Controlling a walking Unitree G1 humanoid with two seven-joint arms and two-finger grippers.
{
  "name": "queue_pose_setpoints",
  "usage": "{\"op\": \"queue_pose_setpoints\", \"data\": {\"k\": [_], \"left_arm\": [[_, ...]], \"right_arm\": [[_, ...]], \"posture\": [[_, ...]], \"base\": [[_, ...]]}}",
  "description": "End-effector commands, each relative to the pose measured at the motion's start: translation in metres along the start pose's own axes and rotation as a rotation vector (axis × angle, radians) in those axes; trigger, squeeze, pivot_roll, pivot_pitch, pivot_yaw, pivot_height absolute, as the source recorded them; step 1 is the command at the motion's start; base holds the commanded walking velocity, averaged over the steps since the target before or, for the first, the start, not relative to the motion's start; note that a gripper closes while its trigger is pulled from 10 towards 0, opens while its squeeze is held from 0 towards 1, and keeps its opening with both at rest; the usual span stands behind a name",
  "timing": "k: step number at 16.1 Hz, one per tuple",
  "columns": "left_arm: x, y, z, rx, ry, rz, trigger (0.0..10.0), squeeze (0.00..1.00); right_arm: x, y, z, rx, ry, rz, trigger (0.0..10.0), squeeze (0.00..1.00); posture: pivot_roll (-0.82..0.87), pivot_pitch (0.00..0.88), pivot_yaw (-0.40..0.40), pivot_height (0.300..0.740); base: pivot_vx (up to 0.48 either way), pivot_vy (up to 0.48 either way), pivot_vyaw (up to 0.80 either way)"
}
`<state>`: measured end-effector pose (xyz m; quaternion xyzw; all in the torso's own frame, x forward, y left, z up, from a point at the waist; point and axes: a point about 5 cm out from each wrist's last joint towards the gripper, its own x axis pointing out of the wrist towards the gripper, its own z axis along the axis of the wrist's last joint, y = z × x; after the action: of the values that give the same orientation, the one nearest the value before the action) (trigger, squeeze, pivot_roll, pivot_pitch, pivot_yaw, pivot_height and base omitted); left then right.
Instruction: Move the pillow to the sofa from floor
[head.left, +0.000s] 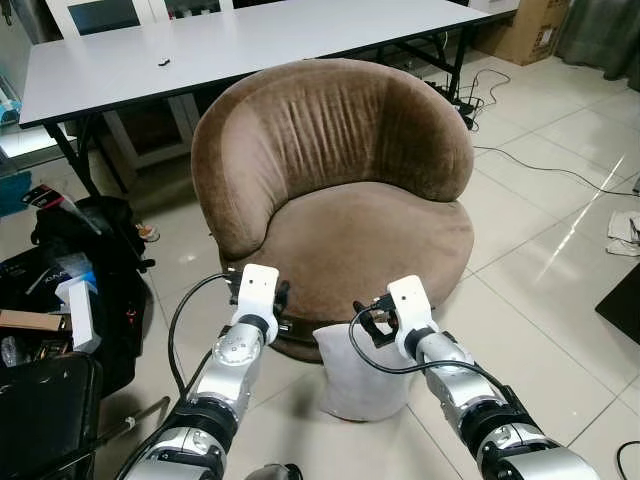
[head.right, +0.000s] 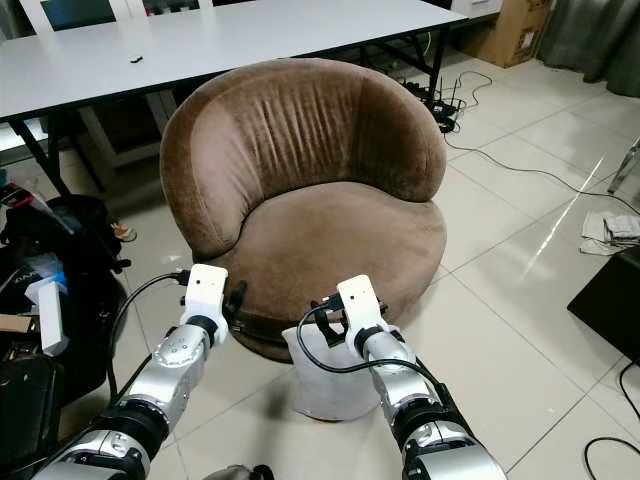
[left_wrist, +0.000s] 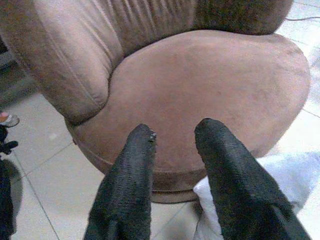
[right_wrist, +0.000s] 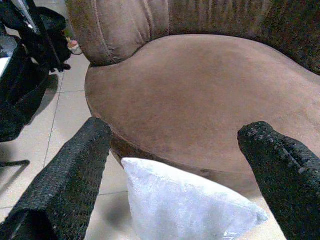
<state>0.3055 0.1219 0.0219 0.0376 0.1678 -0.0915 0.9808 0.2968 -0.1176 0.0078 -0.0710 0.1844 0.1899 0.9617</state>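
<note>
A white pillow (head.left: 360, 378) stands on the tiled floor, leaning against the front of the round brown sofa (head.left: 360, 230). My right gripper (right_wrist: 175, 131) hovers just above the pillow's top edge with its fingers spread wide, open, the pillow (right_wrist: 185, 210) below and between them. My left gripper (left_wrist: 175, 132) is open with a narrower gap and points at the sofa's front rim; the pillow's corner (left_wrist: 282, 172) lies off to its side. Seen from the head, both wrists (head.left: 262, 300) (head.left: 405, 310) are held low in front of the seat.
A long white table (head.left: 250, 45) stands behind the sofa. Black bags and boxes (head.left: 85, 290) crowd the floor on the left. Cables (head.left: 540, 165) run across the tiles at right, with papers (head.left: 625, 232) and a dark object (head.left: 620, 300) near the right edge.
</note>
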Motion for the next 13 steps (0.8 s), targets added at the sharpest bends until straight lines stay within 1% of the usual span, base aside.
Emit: {"op": "queue_pose_setpoints", "data": {"k": [1,3,4,11,13], "left_arm": [[0.0003,-0.0014,0.0029,-0.012,-0.012,-0.014,10.0,1.0],[0.0004,-0.0021,0.004,-0.006,-0.018,-0.012,10.0,1.0],[0.0008,-0.0028,0.005,0.012,-0.026,-0.017,10.0,1.0],[0.0001,-0.0049,0.0034,0.022,-0.021,-0.039,10.0,1.0],[-0.0001,-0.005,0.0034,0.047,-0.022,-0.046,10.0,1.0]], "right_arm": [[0.0026,0.0013,0.0039,-0.003,0.0,0.003,10.0,0.0],[0.0024,0.0014,0.0035,-0.004,0.0,0.002,10.0,0.0],[0.0023,0.0013,0.0032,-0.005,0.002,0.001,10.0,0.0],[0.0021,-0.0001,0.003,-0.007,0.005,-0.003,10.0,0.0],[0.0019,-0.001,0.0028,-0.007,0.006,-0.006,10.0,0.0]], "posture": [[-0.12,0.0,0.078,0.74],[-0.12,0.0,0.079,0.74],[-0.12,0.0,0.079,0.74],[-0.12,0.0,0.077,0.74],[-0.12,0.0,0.077,0.74]], "base": [[0.0,0.0,0.0],[0.0,0.0,0.0],[0.0,0.0,0.0],[0.0,0.0,0.0],[0.0,0.0,0.0]]}}
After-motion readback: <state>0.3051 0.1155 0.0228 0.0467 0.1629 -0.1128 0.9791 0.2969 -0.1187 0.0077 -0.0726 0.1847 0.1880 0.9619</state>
